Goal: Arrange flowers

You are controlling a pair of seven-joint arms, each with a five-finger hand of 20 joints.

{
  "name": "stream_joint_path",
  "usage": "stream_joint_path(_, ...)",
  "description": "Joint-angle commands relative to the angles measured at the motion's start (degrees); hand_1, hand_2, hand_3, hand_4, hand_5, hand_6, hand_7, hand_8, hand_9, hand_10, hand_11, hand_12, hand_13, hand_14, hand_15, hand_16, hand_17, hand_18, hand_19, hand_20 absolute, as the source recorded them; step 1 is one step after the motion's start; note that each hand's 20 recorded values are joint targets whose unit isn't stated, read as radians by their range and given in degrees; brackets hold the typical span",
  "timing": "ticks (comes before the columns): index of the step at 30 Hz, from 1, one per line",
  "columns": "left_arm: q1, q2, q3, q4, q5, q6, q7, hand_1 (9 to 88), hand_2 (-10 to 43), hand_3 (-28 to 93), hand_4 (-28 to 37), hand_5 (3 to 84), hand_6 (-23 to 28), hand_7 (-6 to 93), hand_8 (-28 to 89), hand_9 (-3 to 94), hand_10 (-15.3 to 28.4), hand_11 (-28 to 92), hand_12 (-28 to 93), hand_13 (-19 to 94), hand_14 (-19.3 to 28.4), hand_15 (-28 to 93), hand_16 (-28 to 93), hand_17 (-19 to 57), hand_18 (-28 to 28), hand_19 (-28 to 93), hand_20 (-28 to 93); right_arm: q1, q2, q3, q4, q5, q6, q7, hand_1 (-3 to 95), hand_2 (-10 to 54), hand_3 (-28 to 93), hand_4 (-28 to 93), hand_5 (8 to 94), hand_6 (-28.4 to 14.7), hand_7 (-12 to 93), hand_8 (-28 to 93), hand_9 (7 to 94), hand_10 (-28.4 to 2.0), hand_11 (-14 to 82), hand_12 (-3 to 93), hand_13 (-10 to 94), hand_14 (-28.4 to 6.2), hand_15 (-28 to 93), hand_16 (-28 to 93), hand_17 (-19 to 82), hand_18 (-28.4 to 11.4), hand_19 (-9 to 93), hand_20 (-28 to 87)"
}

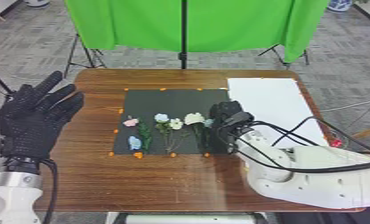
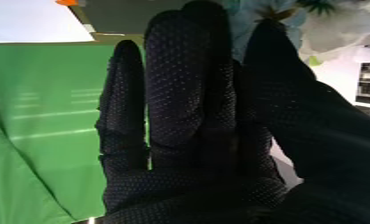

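Note:
My left hand (image 1: 37, 122) is open, off the table's left side. At the dark mat's right edge is my right hand (image 1: 226, 116), beside a pale blue flower (image 1: 208, 122). Left of that lie a white flower (image 1: 194, 118), a smaller white one (image 1: 176, 123), a bluish-white one (image 1: 161, 118), a pink one (image 1: 131, 122) and a blue one (image 1: 134, 143), with green stems. In the right wrist view my right hand (image 2: 177, 95) has straight fingers, its thumb tip against pale blue petals (image 2: 292, 21); contact is unclear. White petals (image 2: 335, 31) are close by.
The dark mat (image 1: 186, 97) lies on the brown table (image 1: 146, 180), with small orange pieces around its border. A white sheet (image 1: 268, 102) lies to its right, partly under my right arm and its cables. Behind the table hangs a green cloth (image 1: 133, 25) on stands.

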Motion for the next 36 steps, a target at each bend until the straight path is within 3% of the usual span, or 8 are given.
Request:
stream_joint_path(1, 0.23, -0.62, 0.18, 0.62, 0.43, -0.31, -1.31, 22.0, 9.1, 76, -25.6, 36.6, 10.7, 16.6, -10, 34.1, 21.9, 30, 11, 26, 28.4, 53, -10, -3.7, 28.4, 80, -28, 0.1, 1.14, -0.29, -1.36, -1.71, -0.02, 1.49, 43.0, -9.5, 80, -28, 63.9, 1.3, 20, -14, 77.8, -9.2, 19.5, 21.8, 75, -3.7, 58, 21, 33, -16.1, 87, 3)
stream_joint_path(6, 0.04, -0.76, 0.27, 0.65, 0.5, -0.03, -1.71, 22.0, 8.9, 76, -25.5, 36.6, 10.7, 16.6, -10, 34.1, 22.0, 30, 11, 26, 28.4, 53, -10, -3.8, 28.4, 80, -28, 0.06, 2.13, -0.07, -2.23, -1.55, -0.33, 1.8, 42.1, -9.5, 81, -28, 63.3, 1.0, 20, -14, 76.5, -9.5, 21.0, 20.4, 75, -4.3, 59, 20, 33, -16.4, 87, 3)
stream_joint_path(13, 0.91, -0.72, 0.18, 0.4, 0.22, 0.07, -0.32, 22.1, 8.8, 76, -25.5, 36.6, 10.7, 16.6, -10, 34.1, 22.0, 30, 11, 26, 28.4, 53, -10, -3.8, 28.4, 80, -28, 0.97, 2.56, -0.55, -2.86, -2.39, -0.42, 1.6, 41.3, -9.5, 82, -28, 61.9, 0.6, 19, -14, 75.2, -9.7, 22.7, 19.0, 74, -4.6, 59, 19, 32, -16.7, 87, 3)
stream_joint_path(18, 0.28, -0.81, 0.66, 0.66, 0.17, 0.3, -0.41, 22.1, 8.8, 76, -25.4, 36.6, 10.7, 16.6, -10, 34.1, 21.9, 30, 11, 26, 28.4, 53, -10, -3.7, 28.4, 80, -28, 1.04, 2.51, -0.19, -3.13, -2.0, 0.34, 1.46, 40.3, -9.5, 82, -28, 61.2, 0.6, 19, -14, 74.5, -9.9, 24.2, 17.7, 74, -5.0, 60, 17, 32, -16.9, 87, 4)
stream_joint_path(32, 1.37, -0.94, 0.45, 0.36, -0.07, 0.46, 0.47, 22.1, 8.9, 76, -25.3, 36.6, 10.8, 16.5, -10, 34.1, 22.0, 30, 11, 26, 28.4, 53, -10, -3.7, 28.4, 80, -28, 0.14, 2.44, 1.22, -3.47, -1.12, 0.92, 1.02, 39.0, -9.5, 82, -28, 60.2, 0.2, 18, -14, 73.9, -10.3, 26.0, 15.4, 74, -5.3, 61, 16, 32, -17.3, 87, 5)
stream_joint_path(36, 2.8, -0.87, 0.41, 0.18, -0.49, 0.81, 2.31, 22.1, 8.8, 76, -25.4, 36.6, 10.7, 16.5, -10, 34.1, 21.9, 30, 11, 26, 28.4, 53, -10, -3.7, 28.4, 80, -28, -2.33, 4.21, 6.51, -5.35, 0.15, 2.29, -0.01, 38.5, -9.5, 82, -28, 60.0, 0.2, 18, -13, 73.9, -10.4, 25.9, 15.3, 74, -5.4, 62, 15, 32, -17.3, 87, 5)
